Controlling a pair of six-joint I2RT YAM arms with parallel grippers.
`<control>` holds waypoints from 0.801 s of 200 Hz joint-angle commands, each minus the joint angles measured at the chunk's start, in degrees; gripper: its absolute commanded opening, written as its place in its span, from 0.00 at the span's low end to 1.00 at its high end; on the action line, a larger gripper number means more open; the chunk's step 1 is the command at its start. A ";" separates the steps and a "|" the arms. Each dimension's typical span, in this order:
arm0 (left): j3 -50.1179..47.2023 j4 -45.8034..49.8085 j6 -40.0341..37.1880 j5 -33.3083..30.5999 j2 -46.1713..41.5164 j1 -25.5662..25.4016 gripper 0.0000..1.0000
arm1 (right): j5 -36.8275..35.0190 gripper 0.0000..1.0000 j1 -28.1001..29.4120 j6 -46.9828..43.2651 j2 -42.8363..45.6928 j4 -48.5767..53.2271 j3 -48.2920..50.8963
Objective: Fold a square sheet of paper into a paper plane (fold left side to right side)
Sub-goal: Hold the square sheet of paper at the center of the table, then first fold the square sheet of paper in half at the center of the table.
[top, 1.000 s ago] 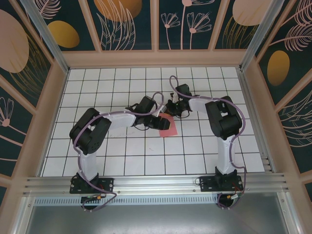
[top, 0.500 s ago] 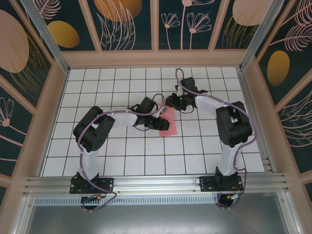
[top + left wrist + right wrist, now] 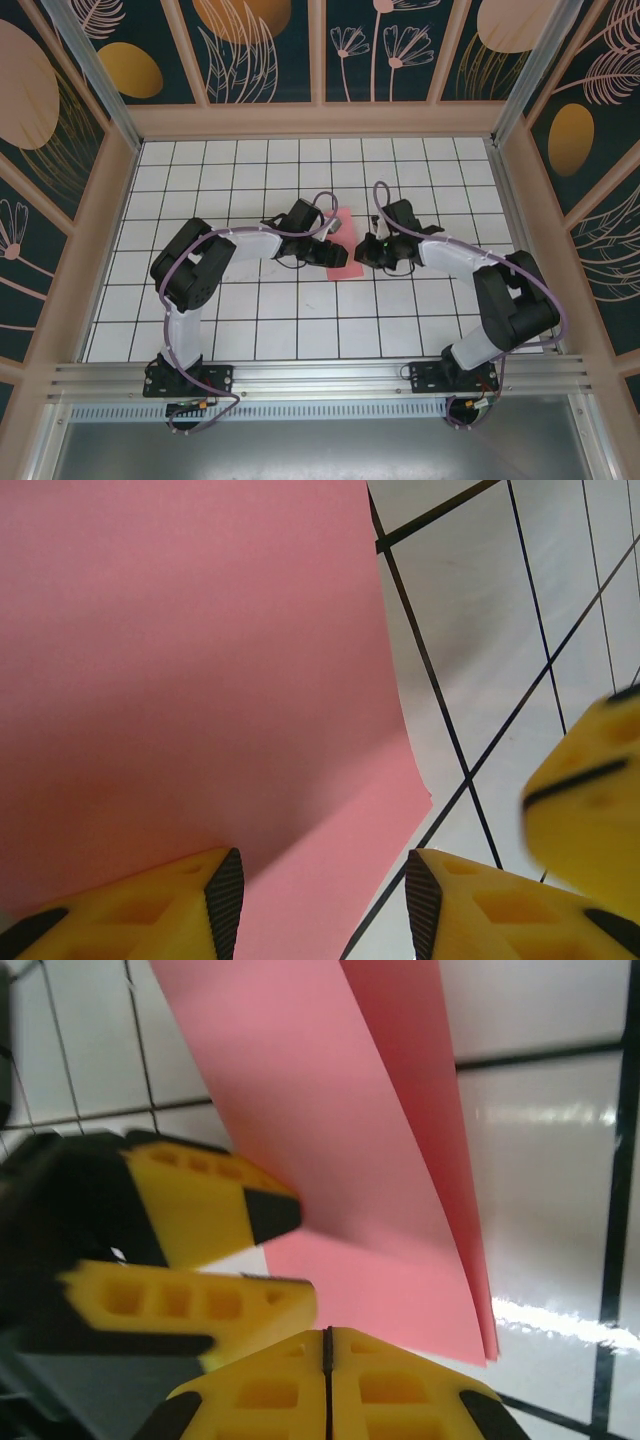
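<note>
At the middle of the white grid table [image 3: 250,340], the square sheet of paper [image 3: 347,263] lies doubled over between the arms, the left gripper [image 3: 324,247] spread wide at its left edge and the right gripper [image 3: 363,250] pinched closed, empty, beside its right edge.

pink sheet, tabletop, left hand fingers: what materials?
Pink sheet: thin matte paper, likely; it bends over in a soft fold.
Tabletop: glossy white board or laminate, black grid lines; glare streaks show.
Left hand fingers: yellow plastic, seemingly, with black textured pads.
</note>
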State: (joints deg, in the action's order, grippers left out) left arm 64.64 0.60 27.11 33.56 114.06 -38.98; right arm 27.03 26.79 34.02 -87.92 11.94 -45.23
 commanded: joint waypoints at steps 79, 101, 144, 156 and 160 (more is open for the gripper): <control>1.92 2.89 0.74 -1.58 -0.07 -0.09 0.52 | -4.76 0.08 1.26 -0.53 -11.14 -2.10 -0.67; 3.00 2.92 1.27 -1.89 0.09 1.07 0.53 | -7.12 0.08 1.43 -1.12 -11.91 0.01 0.02; 6.30 3.09 0.93 -1.03 1.14 1.95 0.56 | -8.92 0.08 1.47 -1.85 -12.90 1.15 -0.17; 6.99 3.26 0.76 -0.88 1.66 1.95 0.56 | -8.92 0.08 1.43 -1.85 -13.13 1.07 -0.28; 7.15 3.41 0.68 -1.05 1.82 1.97 0.56 | -8.92 0.08 1.43 -1.89 -13.11 1.11 -0.35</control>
State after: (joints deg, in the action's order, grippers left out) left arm 69.58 2.83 27.75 32.34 114.39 -37.26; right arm 23.97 27.81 33.36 -97.30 8.47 -46.24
